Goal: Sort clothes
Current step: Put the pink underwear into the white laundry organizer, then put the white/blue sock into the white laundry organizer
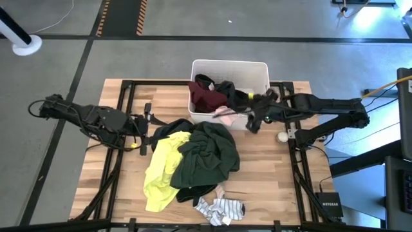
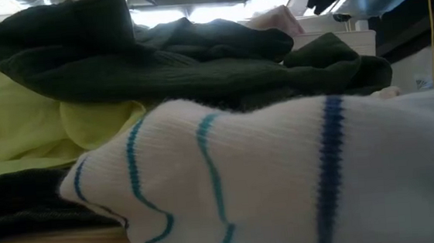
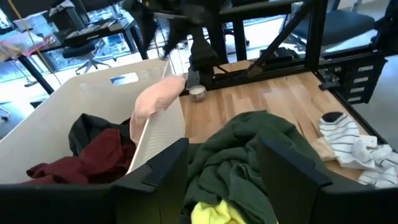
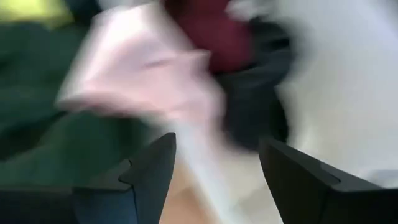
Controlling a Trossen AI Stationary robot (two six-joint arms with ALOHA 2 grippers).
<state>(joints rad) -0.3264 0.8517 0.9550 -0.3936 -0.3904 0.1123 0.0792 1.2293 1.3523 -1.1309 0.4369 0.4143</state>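
While the right gripper [image 1: 256, 115] is hanging spread and empty by the white bin [image 1: 257, 67], a pink garment [image 1: 225, 113] is draping over the bin's near wall.
The left gripper [image 1: 144, 134], jaws parted, is sitting beside the neon yellow garment [image 1: 161, 169] and dark green garment [image 1: 209, 154]; the maroon garment [image 1: 206, 96] is lying in the bin.

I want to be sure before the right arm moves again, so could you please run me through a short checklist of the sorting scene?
1. Right gripper empty: ok, fingers open, nothing between them.
2. Pale pink cloth fully in the white rectangular plastic bin: not ok, it drapes over the rim.
3. Maroon garment in the bin: ok.
4. Dark green garment and neon yellow garment sorted: not ok, both lie on the wooden table.
5. Small striped piece sorted: not ok, at the table's near edge.
6. Left gripper clear: ok, open beside the pile.
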